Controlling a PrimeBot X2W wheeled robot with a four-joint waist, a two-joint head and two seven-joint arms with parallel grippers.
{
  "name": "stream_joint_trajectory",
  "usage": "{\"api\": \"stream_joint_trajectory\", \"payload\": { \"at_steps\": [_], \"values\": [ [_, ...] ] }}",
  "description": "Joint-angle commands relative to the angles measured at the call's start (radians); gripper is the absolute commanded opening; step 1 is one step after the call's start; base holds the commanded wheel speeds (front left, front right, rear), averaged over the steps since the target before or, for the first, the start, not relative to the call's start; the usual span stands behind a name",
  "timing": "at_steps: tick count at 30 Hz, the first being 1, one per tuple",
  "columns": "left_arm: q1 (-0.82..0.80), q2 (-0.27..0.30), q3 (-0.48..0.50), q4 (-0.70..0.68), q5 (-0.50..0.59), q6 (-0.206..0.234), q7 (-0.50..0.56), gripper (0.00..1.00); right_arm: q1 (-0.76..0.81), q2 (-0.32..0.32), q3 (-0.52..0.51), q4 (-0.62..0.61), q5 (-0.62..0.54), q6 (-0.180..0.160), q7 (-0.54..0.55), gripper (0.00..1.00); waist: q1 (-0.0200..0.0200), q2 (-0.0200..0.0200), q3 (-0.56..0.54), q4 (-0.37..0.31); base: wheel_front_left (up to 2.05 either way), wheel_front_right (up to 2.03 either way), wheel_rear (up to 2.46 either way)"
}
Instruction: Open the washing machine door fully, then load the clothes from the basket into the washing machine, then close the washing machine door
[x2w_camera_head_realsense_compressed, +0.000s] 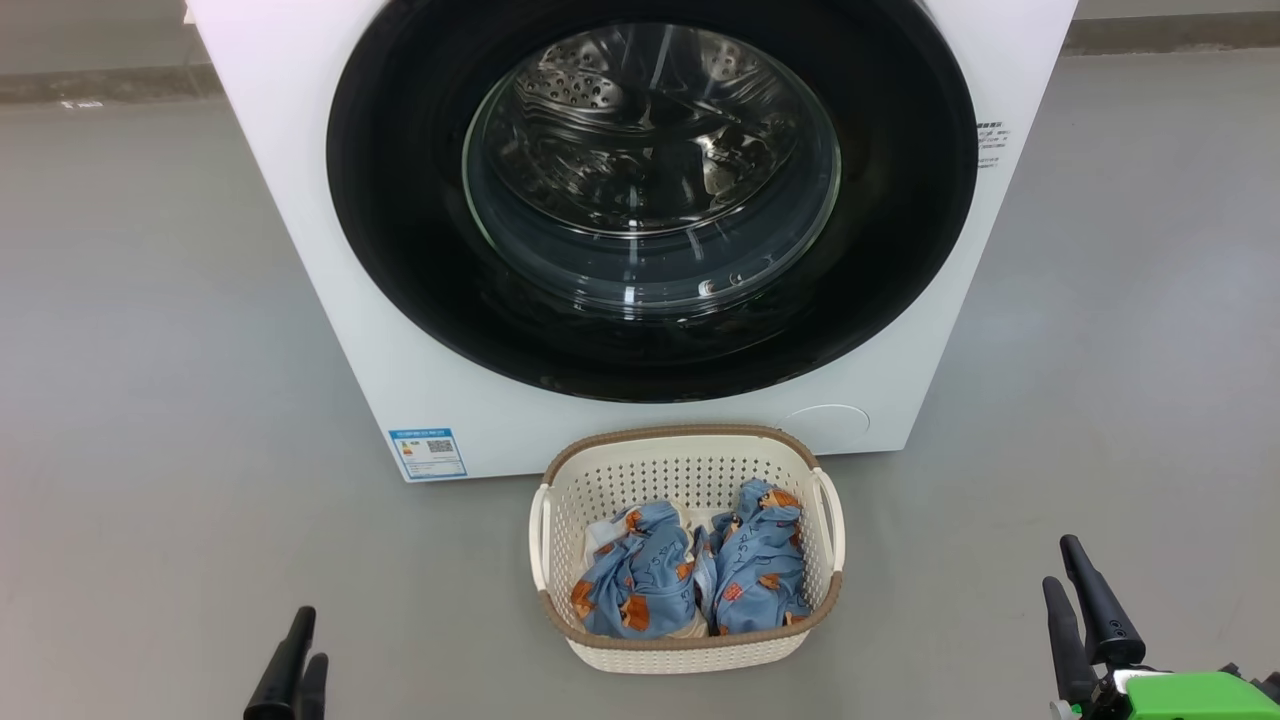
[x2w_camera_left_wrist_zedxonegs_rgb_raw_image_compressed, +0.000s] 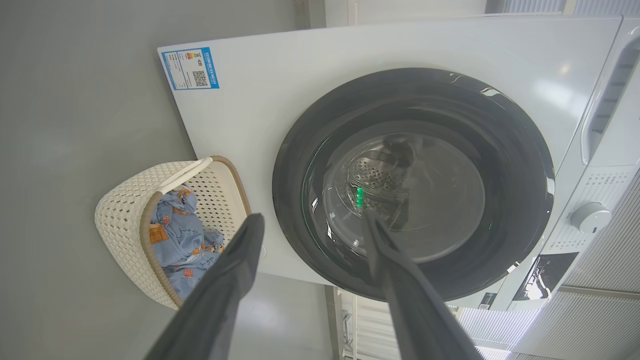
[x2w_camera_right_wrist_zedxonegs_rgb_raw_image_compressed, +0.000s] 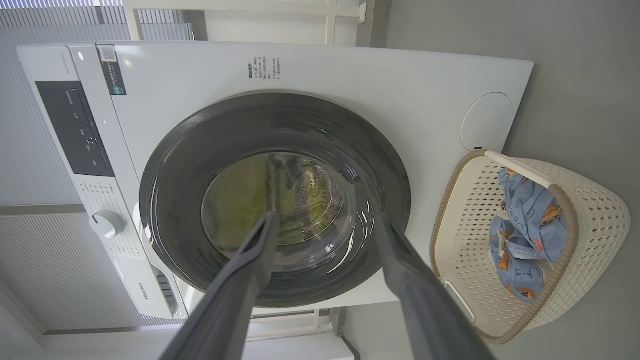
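The white washing machine (x2w_camera_head_realsense_compressed: 300, 200) faces me with its round black washing machine door (x2w_camera_head_realsense_compressed: 400, 250) shut and the steel drum showing through the glass. The cream basket (x2w_camera_head_realsense_compressed: 690, 650) stands on the floor right in front of it and holds the clothes (x2w_camera_head_realsense_compressed: 690, 575), two blue bear-print bundles side by side. My left gripper (x2w_camera_head_realsense_compressed: 308, 635) is low at the left and open, its fingers (x2w_camera_left_wrist_zedxonegs_rgb_raw_image_compressed: 240, 260) spread and empty. My right gripper (x2w_camera_head_realsense_compressed: 1060, 562) is low at the right and open, with nothing between its fingers (x2w_camera_right_wrist_zedxonegs_rgb_raw_image_compressed: 400, 260). Both grippers are apart from the basket and the door.
Grey floor (x2w_camera_head_realsense_compressed: 150, 400) lies on both sides of the washing machine and around the basket. A blue label (x2w_camera_head_realsense_compressed: 428, 453) sits at the machine's lower left front, a round cover (x2w_camera_head_realsense_compressed: 826, 420) at its lower right. The control panel and a dial (x2w_camera_right_wrist_zedxonegs_rgb_raw_image_compressed: 106, 223) are at its top.
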Motion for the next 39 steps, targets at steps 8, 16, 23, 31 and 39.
{"api": "stream_joint_trajectory", "payload": {
  "at_steps": [8,16,23,31,39],
  "values": [
    [-0.026,0.021,0.008,-0.051,0.08,-0.001,-0.033,1.0,-0.033,-0.013,0.015,-0.019,-0.094,0.0,-0.031,1.0,0.0,0.0,0.001,0.002,0.0,0.0,0.0],
    [-0.024,0.028,0.005,-0.066,0.153,-0.001,-0.052,1.0,-0.039,-0.012,0.027,-0.022,-0.171,0.0,-0.05,1.0,0.0,0.0,0.002,0.003,0.0,0.0,0.0],
    [-0.02,0.032,0.003,-0.082,0.235,-0.002,-0.071,1.0,-0.046,-0.013,0.042,-0.019,-0.259,0.0,-0.068,1.0,0.0,0.0,0.002,0.004,0.0,0.0,0.0],
    [-0.016,0.037,0.003,-0.094,0.351,-0.002,-0.092,1.0,-0.053,-0.021,0.064,-0.015,-0.377,0.0,-0.089,1.0,0.0,0.0,0.003,0.006,0.0,0.0,0.0],
    [-0.013,0.037,-0.002,-0.1,0.474,-0.002,-0.114,1.0,-0.055,-0.027,0.082,-0.007,-0.509,0.001,-0.11,1.0,0.0,0.0,0.003,0.007,0.0,0.0,0.0]
  ]
}}
